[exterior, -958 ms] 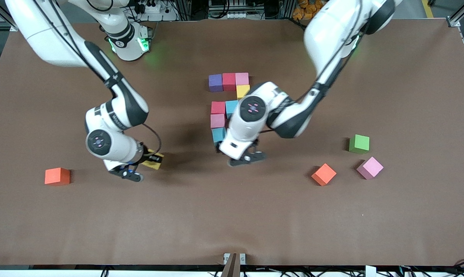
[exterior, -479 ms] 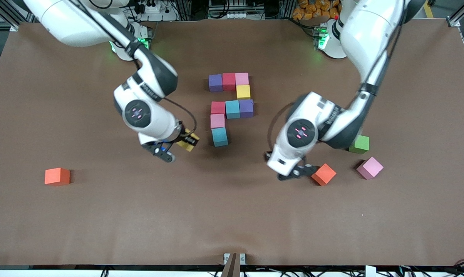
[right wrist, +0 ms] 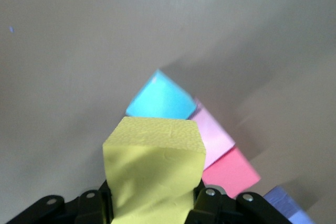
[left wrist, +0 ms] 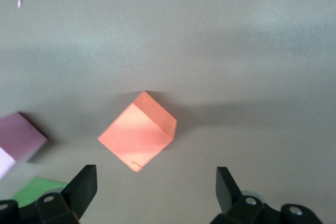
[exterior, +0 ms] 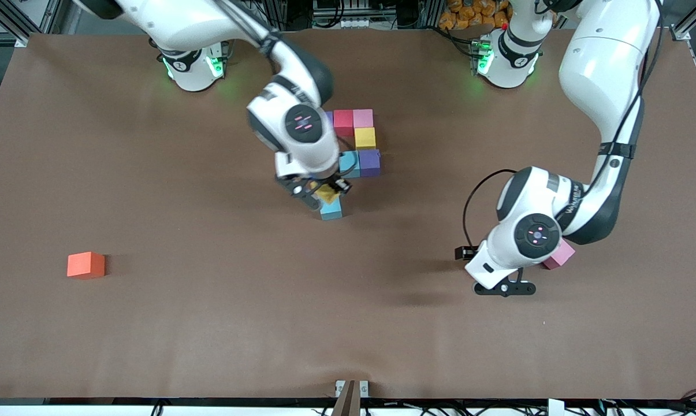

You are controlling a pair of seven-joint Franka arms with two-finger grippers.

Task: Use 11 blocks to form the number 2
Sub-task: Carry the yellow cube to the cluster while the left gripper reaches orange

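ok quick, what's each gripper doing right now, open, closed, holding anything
Left gripper: open, empty, over the orange cube.
Right gripper: closed on a yellow cube, over the light blue cube at the digit's lower end.

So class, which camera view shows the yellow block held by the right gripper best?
The right wrist view: the yellow block is large at its lower middle, clamped in the right gripper. The front view shows only a sliver under the wrist. The left wrist view shows none of it.

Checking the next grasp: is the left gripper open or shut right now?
Open. In the left wrist view the left gripper has its fingers spread wide apart, with the orange cube lying untouched on the table.
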